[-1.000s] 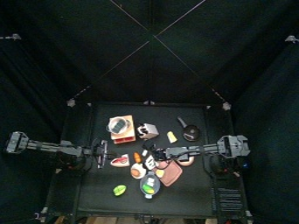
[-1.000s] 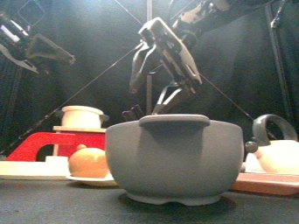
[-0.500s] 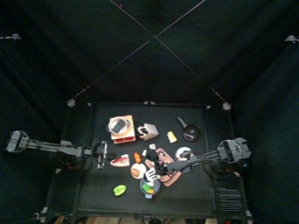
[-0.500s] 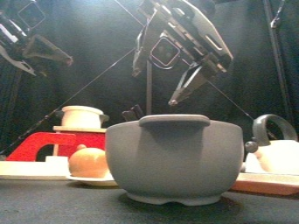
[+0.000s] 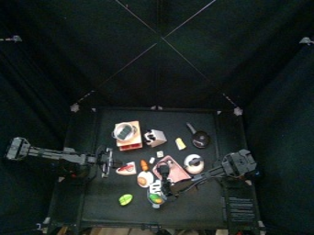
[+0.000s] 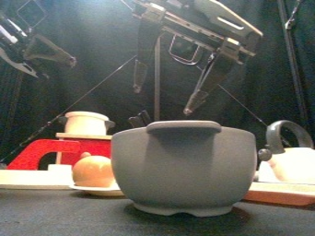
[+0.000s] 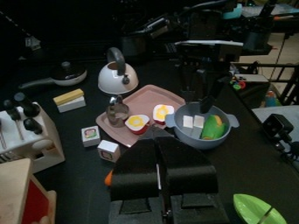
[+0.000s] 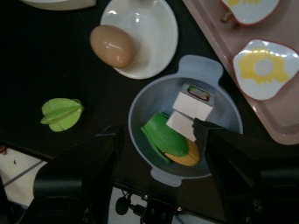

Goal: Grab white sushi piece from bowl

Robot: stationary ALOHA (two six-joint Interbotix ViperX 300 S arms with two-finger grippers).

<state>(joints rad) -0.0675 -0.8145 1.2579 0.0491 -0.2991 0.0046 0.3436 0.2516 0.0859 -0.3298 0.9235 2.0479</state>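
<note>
The bowl (image 8: pixel 149 105) is grey-blue with two small handles and lies straight below my right gripper (image 8: pixel 166 171), whose jaws stand wide open one over it and one beside it, above the rim. Inside it the white sushi piece (image 8: pixel 191 108) leans on a green piece (image 8: pixel 162 136) beside an orange-yellow one (image 8: pixel 184 158). In the left wrist view the right gripper (image 7: pixel 207 87) hangs over the bowl (image 7: pixel 184 136) with the white sushi piece (image 7: pixel 191 121) showing. The front view hides the bowl's (image 6: pixel 185 171) contents. My left gripper (image 7: pixel 165 171) rests shut at the table's left side.
Close to the bowl are a white plate (image 8: pixel 156 35) with a brown egg (image 8: pixel 112 45), a green leaf (image 8: pixel 59 112) and a pink tray (image 8: pixel 275 109) holding fried-egg pieces (image 8: pixel 264 65). A kettle (image 7: pixel 114 77) and a knife block stand further back.
The right arm swung from over the tray toward the table's front and now hangs over the bowl, jaws still open. The left arm has not moved.
</note>
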